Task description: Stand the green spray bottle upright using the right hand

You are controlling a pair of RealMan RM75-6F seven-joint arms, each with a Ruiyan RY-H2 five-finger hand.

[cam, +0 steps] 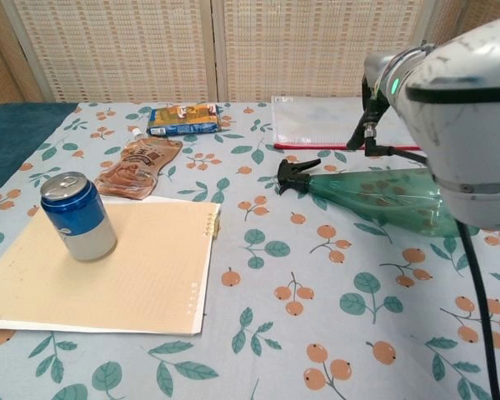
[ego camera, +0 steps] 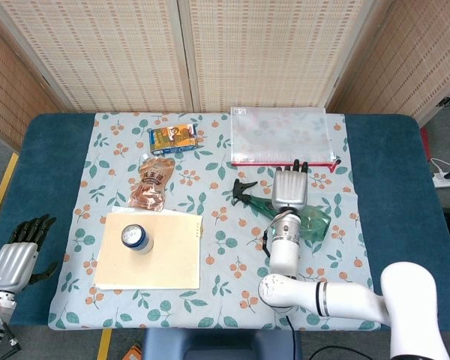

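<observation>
The green spray bottle lies on its side on the floral cloth, black nozzle pointing left. My right hand hovers over the bottle's middle, back up, fingers partly bent downward and close together, holding nothing. Its wrist hides part of the bottle body. In the chest view the bottle lies flat, and my right forearm fills the right side, covering the bottle's base. My left hand rests off the cloth at the near left, fingers apart and empty.
A blue can stands on a beige pad at the near left. A brown pouch and a blue snack box lie behind it. A mesh zip bag lies just beyond the bottle.
</observation>
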